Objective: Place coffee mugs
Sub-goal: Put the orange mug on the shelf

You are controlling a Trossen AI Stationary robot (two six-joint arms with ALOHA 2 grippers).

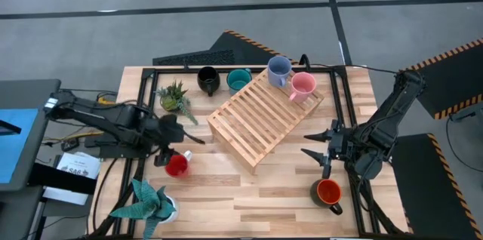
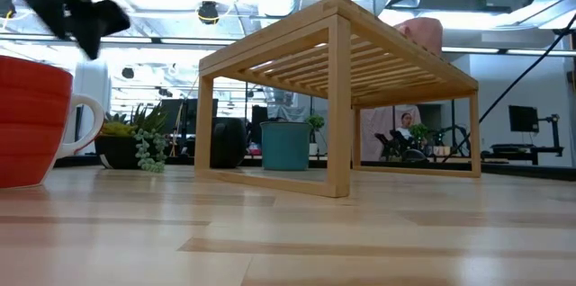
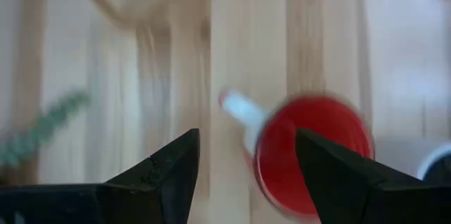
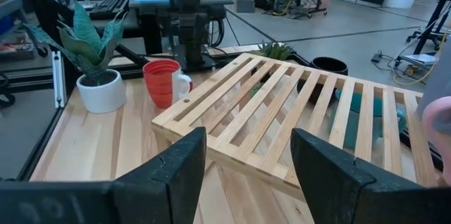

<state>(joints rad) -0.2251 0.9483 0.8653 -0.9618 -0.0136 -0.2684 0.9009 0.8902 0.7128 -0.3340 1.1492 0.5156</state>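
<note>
Wooden slatted rack (image 1: pixel 263 115) is set diagonally at bench (image 1: pixel 302 195) centre. Lavender-blue mug (image 1: pixel 278 71) and pink mug (image 1: pixel 303 86) are seen on the rack's far end, just beside each other. Black mug (image 1: pixel 208 80) and teal mug (image 1: pixel 238 79) stand on the bench by the rack's far-left edge, near a small potted plant (image 1: pixel 174 96). Red mug (image 1: pixel 177 164) w/ white handle sits on the bench at left; left gripper (image 1: pixel 189 137) is held above and just beside it, fingers (image 3: pixel 168 175) partly open, nothing gripped. Orange-red mug (image 1: pixel 328 192) w/ black handle stands near the front right edge. Right gripper (image 1: pixel 317 152) hovers near it, fingers (image 4: pixel 169 169) apart and empty, aimed at the rack. A second plant in a white pot (image 1: pixel 149 202) is placed at front left.
</note>
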